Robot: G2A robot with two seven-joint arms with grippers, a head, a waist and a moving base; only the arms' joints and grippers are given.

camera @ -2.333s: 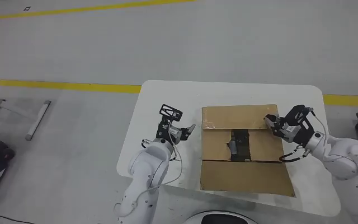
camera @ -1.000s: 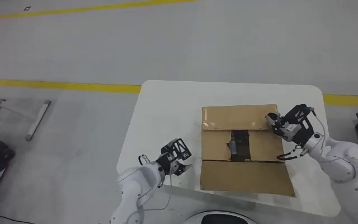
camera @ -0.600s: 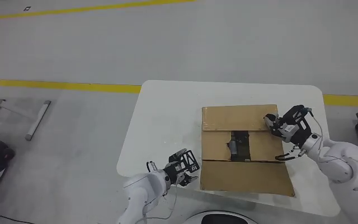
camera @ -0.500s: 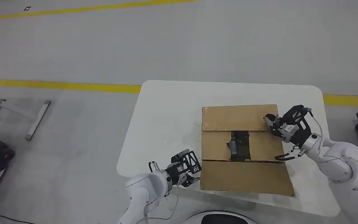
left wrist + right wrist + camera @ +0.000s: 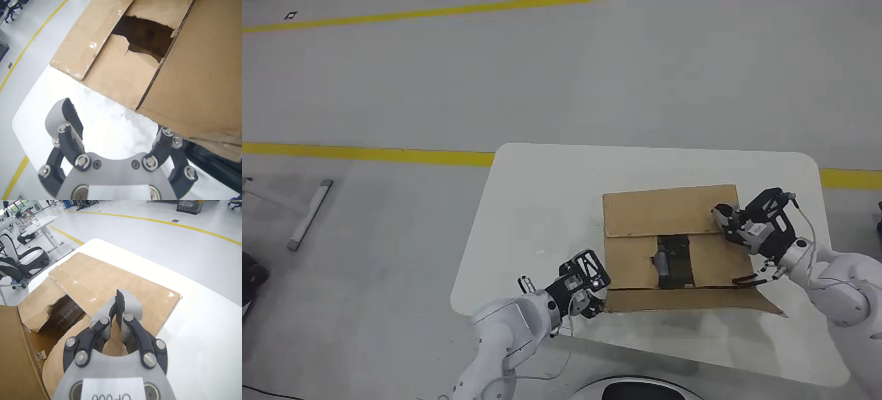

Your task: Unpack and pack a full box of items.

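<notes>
Cardboard box [image 5: 672, 215], left pincer [image 5: 113, 121] spread at its near flap [image 5: 682, 299], right pincer [image 5: 117, 306] pressed together

We are looking at a robotics lab or test hall: a pale, glossy floor [image 5: 642, 70] is carrying yellow lane lines [image 5: 362, 153], white desks [image 5: 40, 221] are standing in the room behind, with wheeled white robots [image 5: 32, 256] and office chairs [image 5: 11, 14].

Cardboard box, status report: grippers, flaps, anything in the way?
Left gripper open at near-left corner of cardboard box, one finger under raised near flap. Right gripper shut at box's right edge. Nothing blocking.
</notes>
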